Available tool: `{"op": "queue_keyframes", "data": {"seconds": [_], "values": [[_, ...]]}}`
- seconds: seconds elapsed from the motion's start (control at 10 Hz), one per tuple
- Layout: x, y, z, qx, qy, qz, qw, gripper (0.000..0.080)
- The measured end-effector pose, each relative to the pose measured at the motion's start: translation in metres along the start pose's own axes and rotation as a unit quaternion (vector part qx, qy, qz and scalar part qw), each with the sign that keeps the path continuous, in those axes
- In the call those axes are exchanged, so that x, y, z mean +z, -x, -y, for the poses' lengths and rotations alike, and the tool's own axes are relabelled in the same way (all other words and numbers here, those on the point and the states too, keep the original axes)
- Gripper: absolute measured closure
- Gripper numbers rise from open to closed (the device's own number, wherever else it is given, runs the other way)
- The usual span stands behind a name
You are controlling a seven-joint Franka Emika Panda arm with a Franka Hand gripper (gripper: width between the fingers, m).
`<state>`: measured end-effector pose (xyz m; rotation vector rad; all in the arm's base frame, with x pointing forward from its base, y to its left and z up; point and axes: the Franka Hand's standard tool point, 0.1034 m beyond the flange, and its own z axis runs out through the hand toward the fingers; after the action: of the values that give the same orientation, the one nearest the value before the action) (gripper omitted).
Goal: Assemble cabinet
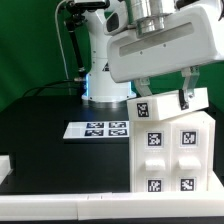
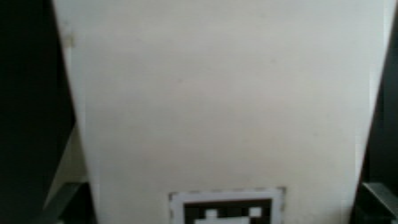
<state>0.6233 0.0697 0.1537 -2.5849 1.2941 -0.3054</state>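
The cabinet (image 1: pixel 170 150), a large white box with square tags on its front, stands at the exterior view's right near the table's front. A smaller white piece (image 1: pixel 168 103) with a tag lies tilted on top of it. My gripper (image 1: pixel 165 92) hangs tilted above, one finger on each side of that piece, shut on it. In the wrist view the white piece (image 2: pixel 214 100) fills almost the whole picture, with a tag (image 2: pixel 226 207) at its near end. The dark fingertips (image 2: pixel 61 195) show at both of its edges.
The marker board (image 1: pixel 100 128) lies flat on the black table (image 1: pixel 50 140) to the left of the cabinet. The arm's base (image 1: pixel 105 85) stands behind it. A white part (image 1: pixel 5 165) sits at the table's left edge.
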Motion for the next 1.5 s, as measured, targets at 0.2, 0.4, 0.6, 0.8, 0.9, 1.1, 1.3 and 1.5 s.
{"op": "queue_keyframes", "data": {"seconds": [0.2,0.4,0.6,0.8,0.9,1.1,1.3,1.5], "values": [[0.0,0.001,0.0,0.073,-0.004,0.005,0.997,0.0239],[-0.001,0.004,-0.002,0.178,-0.012,0.005,0.984,0.0239],[-0.002,0.007,-0.006,0.298,-0.023,0.015,0.954,0.0239],[-0.001,0.009,-0.006,0.393,-0.029,0.029,0.919,0.0239],[-0.001,0.01,-0.006,0.434,-0.03,0.034,0.9,0.0239],[0.0,0.012,-0.006,0.498,-0.024,0.043,0.865,0.0239],[0.0,0.01,-0.009,0.523,-0.016,0.048,0.851,0.0239],[0.0,0.012,-0.009,0.52,-0.017,0.05,0.852,0.0056]]}}
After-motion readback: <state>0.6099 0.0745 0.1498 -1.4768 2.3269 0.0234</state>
